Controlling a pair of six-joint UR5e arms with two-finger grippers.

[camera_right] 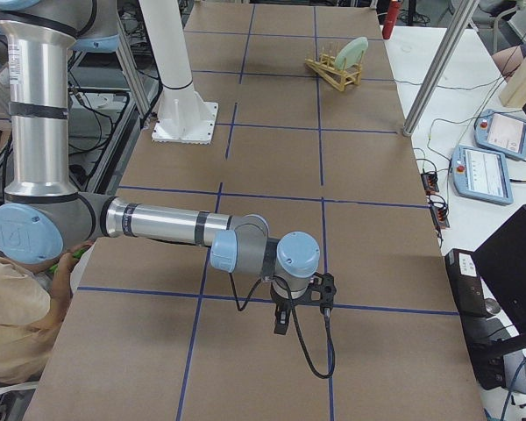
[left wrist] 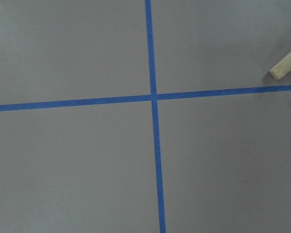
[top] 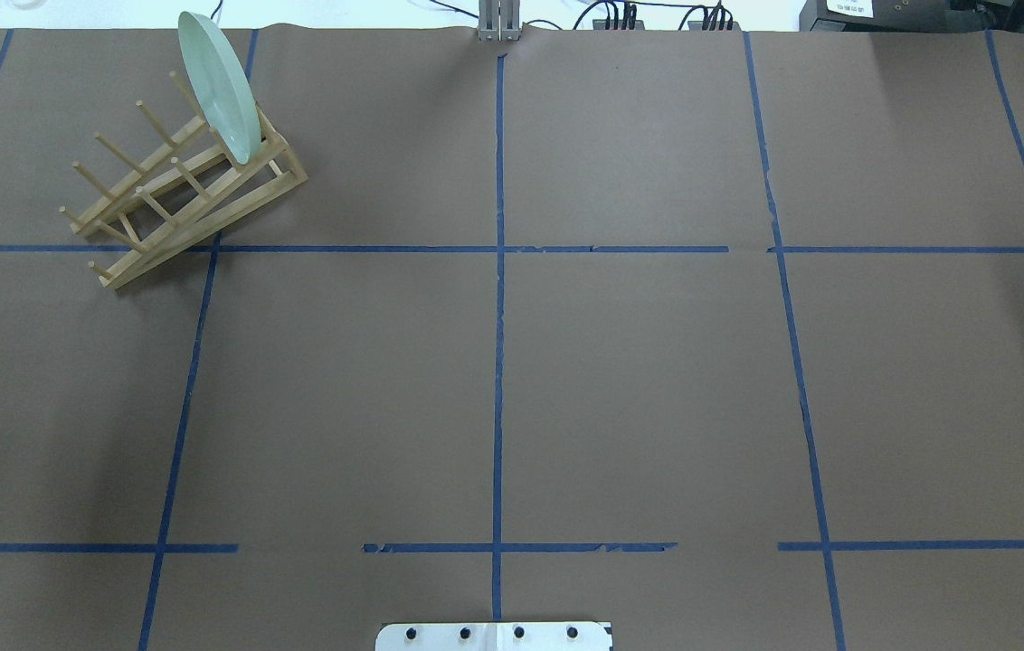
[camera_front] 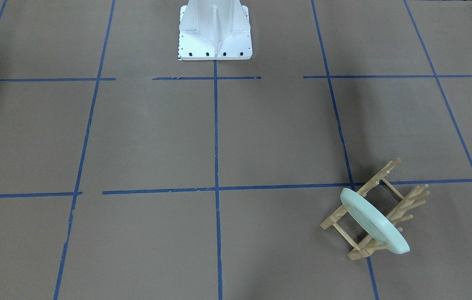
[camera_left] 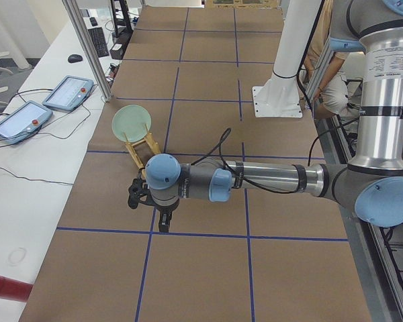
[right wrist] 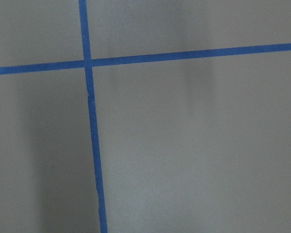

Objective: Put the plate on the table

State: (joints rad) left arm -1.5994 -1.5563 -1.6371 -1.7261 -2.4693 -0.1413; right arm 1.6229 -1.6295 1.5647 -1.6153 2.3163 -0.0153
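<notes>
The pale mint-green plate [camera_front: 375, 223] stands on edge in a light wooden peg rack [camera_front: 331, 219] on the brown table [camera_front: 136, 137]. In the overhead view the plate [top: 221, 86] and the rack [top: 204, 203] are at the far left. The left gripper [camera_left: 162, 223] hangs above the table short of the rack [camera_left: 140, 151] and plate [camera_left: 131, 123], apart from both. The right gripper [camera_right: 280, 320] hangs over the table's other end, far from the plate [camera_right: 353, 50]. I cannot tell whether either is open or shut. A rack corner [left wrist: 286, 68] shows in the left wrist view.
The white robot base [camera_front: 215, 31] stands at the table's near middle edge. Two teach tablets [camera_left: 67, 92] and a red cylinder [camera_left: 7, 287] lie on the white side bench. An aluminium post [camera_left: 87, 47] rises at the table's far edge. A person [camera_right: 17, 324] sits by the right arm.
</notes>
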